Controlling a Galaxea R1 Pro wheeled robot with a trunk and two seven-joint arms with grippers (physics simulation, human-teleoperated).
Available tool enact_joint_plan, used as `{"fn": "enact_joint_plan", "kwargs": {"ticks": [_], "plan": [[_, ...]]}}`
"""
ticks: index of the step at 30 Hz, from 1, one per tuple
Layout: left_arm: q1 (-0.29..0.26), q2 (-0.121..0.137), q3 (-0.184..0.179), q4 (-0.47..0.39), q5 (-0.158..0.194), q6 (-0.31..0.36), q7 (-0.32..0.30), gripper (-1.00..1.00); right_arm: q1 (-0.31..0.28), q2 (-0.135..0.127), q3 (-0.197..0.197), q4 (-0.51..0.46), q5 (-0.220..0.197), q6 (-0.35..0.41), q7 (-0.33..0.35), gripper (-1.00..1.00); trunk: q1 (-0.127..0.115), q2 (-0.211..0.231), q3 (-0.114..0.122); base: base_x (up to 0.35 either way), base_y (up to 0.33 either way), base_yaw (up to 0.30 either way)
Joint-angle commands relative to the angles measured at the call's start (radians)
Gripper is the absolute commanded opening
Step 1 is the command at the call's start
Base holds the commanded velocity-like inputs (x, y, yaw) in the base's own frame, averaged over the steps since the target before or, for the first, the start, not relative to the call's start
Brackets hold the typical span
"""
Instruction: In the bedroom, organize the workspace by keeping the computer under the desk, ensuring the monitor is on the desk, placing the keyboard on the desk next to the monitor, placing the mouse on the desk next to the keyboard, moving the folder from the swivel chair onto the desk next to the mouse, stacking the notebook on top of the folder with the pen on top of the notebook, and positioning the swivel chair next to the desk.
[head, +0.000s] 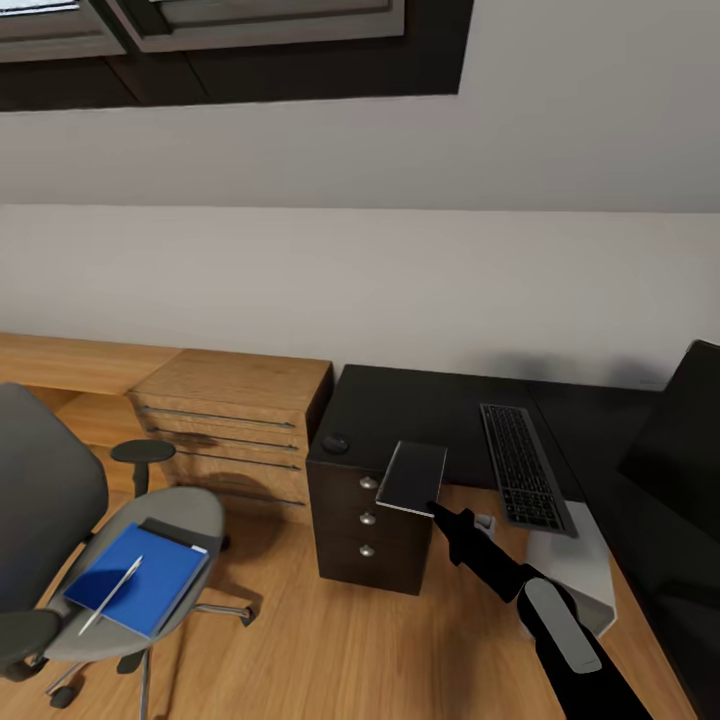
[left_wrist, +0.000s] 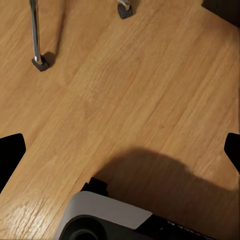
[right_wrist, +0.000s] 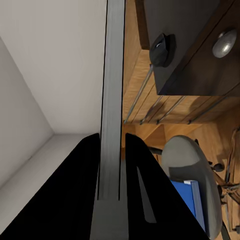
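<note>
notebook (head: 412, 477): dark grey cover with a pale edge, pinched in my right gripper (right_wrist: 111, 145), whose fingers are black.
folder (head: 137, 579): bright blue, lying on the chair seat.
pen (head: 111, 595): silvery white against the blue.
swivel chair (head: 60, 520): grey padding, black armrests, chrome legs with dark castors.
desk (head: 400, 410): glossy black top; black drawers (head: 368, 520) with silver knobs.
mouse (head: 335, 442): black.
keyboard (head: 525, 465): dark keys in a grey frame.
computer (head: 585, 565): light grey.
cabinet (head: 230, 425): light wood grain, grey bar handles.
floor (left_wrist: 135, 90): warm honey-coloured planks.
wall (head: 360, 280): off-white.
my right forearm (head: 560, 625): black with a light grey panel.
</note>
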Motion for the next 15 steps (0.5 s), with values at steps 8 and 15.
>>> {"fn": "enact_joint_plan", "kwargs": {"ticks": [8,15], "plan": [[0.000,0.001,-0.015,-0.002,0.006,-0.041,0.006,1.00,-0.001,0.009,0.002,0.025,-0.008,0.003,0.000,-1.00,0.001,-0.001,-0.001,0.178,0.000,0.000],[0.000,0.001,-0.031,-0.002,0.005,-0.049,0.005,1.00,-0.001,0.045,0.002,0.094,-0.015,-0.114,0.000,-1.00,0.001,-0.001,-0.001,0.097,0.000,0.000]]}}
